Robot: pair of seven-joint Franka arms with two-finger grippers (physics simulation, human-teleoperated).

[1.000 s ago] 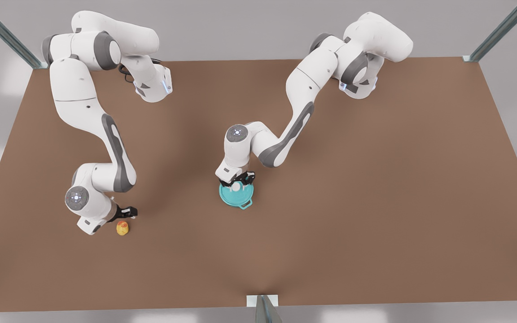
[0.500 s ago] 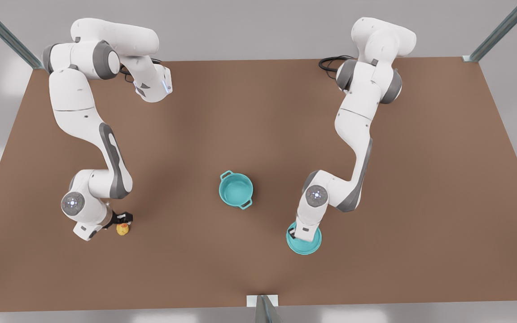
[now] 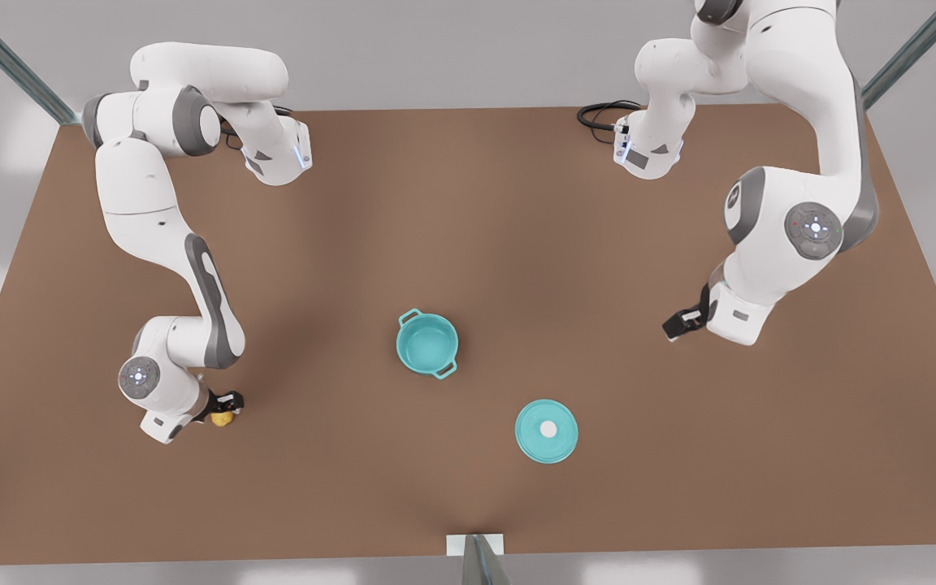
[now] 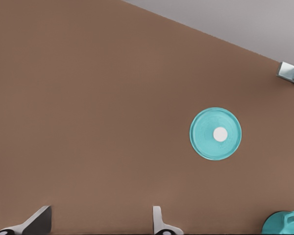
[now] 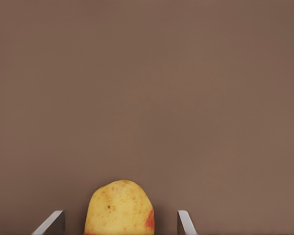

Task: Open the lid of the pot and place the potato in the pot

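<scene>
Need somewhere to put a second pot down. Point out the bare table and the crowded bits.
Bare: the table right of the lid in the front view, and the stretch between the pot and the potato. Crowded: around the potato, between the open right gripper's fingers. The open left gripper hangs further right.

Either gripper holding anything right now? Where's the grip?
Nothing held: the right gripper sits open around the potato, gaps either side; the left gripper is open and empty, pot lid on the table.
</scene>
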